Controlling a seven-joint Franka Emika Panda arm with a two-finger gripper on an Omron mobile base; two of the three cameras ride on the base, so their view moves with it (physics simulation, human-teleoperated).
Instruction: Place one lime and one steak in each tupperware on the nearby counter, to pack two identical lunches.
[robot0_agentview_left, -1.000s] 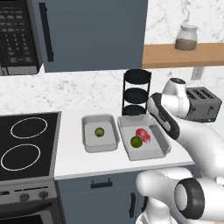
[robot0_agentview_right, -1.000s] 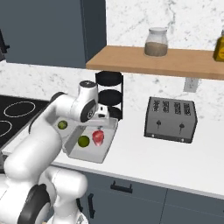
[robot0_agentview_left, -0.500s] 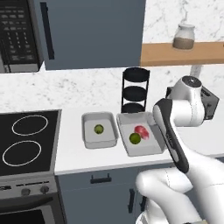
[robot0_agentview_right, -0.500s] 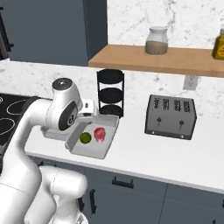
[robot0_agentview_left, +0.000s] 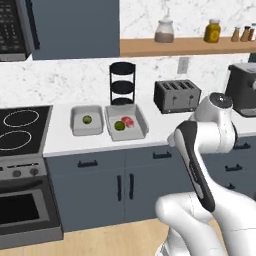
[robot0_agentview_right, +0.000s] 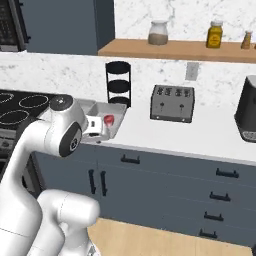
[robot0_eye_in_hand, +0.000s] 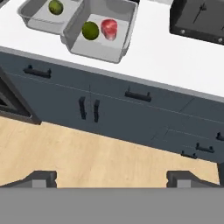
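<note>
**Two tubs on the counter, gripper drawn back with its jaws wide**

The landmark is the black three-tier rack (robot0_agentview_left: 122, 83), standing at the back of the white counter (robot0_agentview_left: 165, 125). Just in front of the rack sits the larger tupperware (robot0_agentview_left: 136, 131), holding one lime (robot0_agentview_left: 119, 125) and one steak (robot0_agentview_left: 128, 121) side by side, apart or barely touching. To the left of the rack and touching the larger tub's side is the smaller tupperware (robot0_agentview_left: 78, 126), with a single lime (robot0_agentview_left: 87, 119) in it. To the right of the rack stands a dark toaster (robot0_agentview_left: 177, 95), and farther right a black appliance (robot0_agentview_left: 243, 88). Above the rack runs a wooden shelf (robot0_agentview_left: 185, 46) bearing a jar (robot0_agentview_left: 164, 31) and a yellow bottle (robot0_agentview_left: 212, 31). Left of the tubs lies the stovetop (robot0_agentview_left: 20, 127).

In the hand view the gripper (robot0_eye_in_hand: 111, 179) hangs off the counter over the wooden floor (robot0_eye_in_hand: 87, 153), facing the dark cabinet fronts; its fingertips (robot0_eye_in_hand: 43, 178) stand far apart with nothing between them. In the right base view the arm's white wrist and hand cover much of both tubs.
</note>
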